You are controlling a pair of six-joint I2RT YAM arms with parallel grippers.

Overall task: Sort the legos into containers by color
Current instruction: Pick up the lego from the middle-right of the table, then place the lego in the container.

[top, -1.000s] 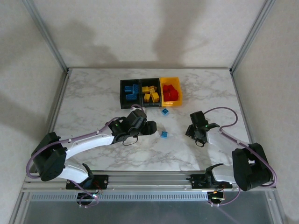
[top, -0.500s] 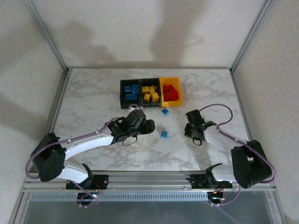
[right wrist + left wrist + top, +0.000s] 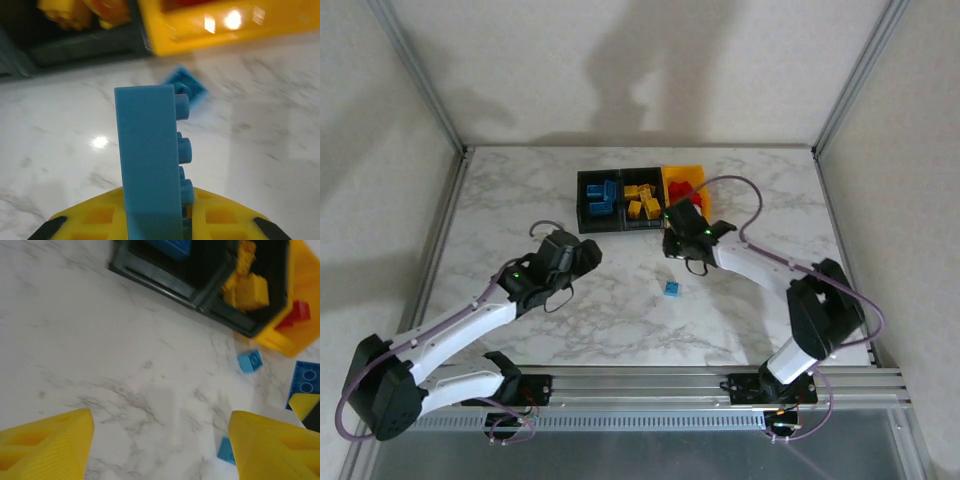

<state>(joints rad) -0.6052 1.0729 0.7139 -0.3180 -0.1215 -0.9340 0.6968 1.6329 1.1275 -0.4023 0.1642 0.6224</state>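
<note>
Nearest you, one small blue brick (image 3: 671,289) lies loose on the marble table (image 3: 520,200), between the two arms. The left gripper (image 3: 161,425) is to the left of that brick, fingers apart and nothing between them.

The right gripper (image 3: 677,232) is clamped on an oblong blue brick (image 3: 147,150). The brick's long axis runs along the fingers, and its studs face right in the wrist view. A second small blue brick (image 3: 186,89) lies on the table just beyond it, in front of the yellow-orange bin (image 3: 225,30).

Finding: the held brick sits before the seam between the middle black bin (image 3: 642,227) and the yellow-orange one. The blue legos (image 3: 602,195) are in the left black bin (image 3: 581,200). You should expect to carry the brick farther away and leftward, across the middle bin, before release. In my judgement, the loose near brick suits the free left arm.
</note>
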